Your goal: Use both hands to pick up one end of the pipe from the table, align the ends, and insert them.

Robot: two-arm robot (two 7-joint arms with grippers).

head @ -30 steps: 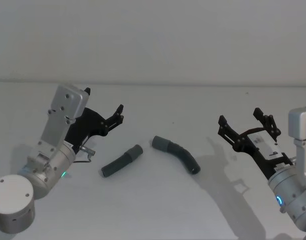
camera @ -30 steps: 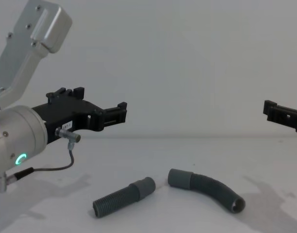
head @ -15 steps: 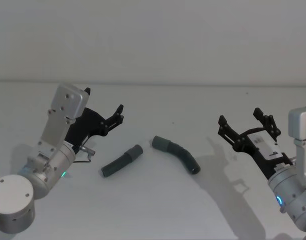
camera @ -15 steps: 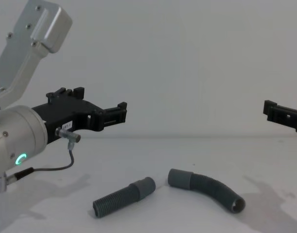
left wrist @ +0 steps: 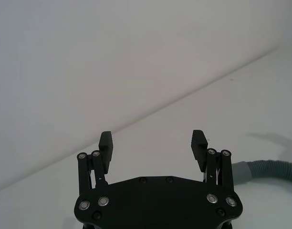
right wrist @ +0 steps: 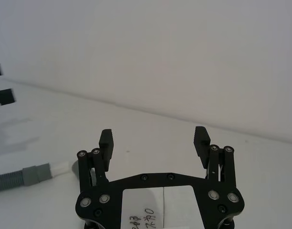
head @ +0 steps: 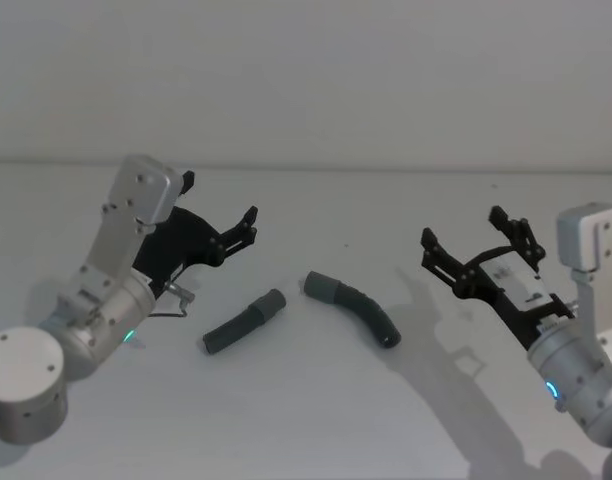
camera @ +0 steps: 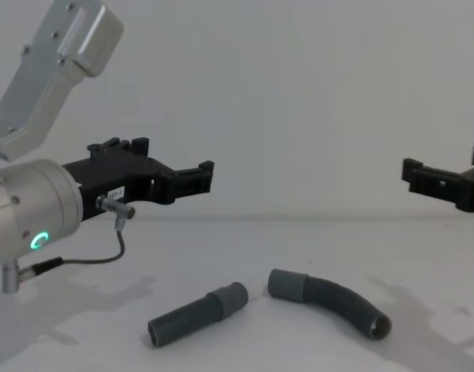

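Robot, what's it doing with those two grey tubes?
It's getting ready to join them. The straight piece and the curved piece both lie loose on the table, with their smooth cuffs facing each other across a gap. The left hand hovers open above the table near the straight one. The right hand hovers open on the other side. Nothing is picked up yet.

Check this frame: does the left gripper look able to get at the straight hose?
Probably yes. The left gripper hangs with fingers open above the table, close behind the straight hose, which lies apart from the curved hose with nothing over it. The right gripper is well off to the other side.
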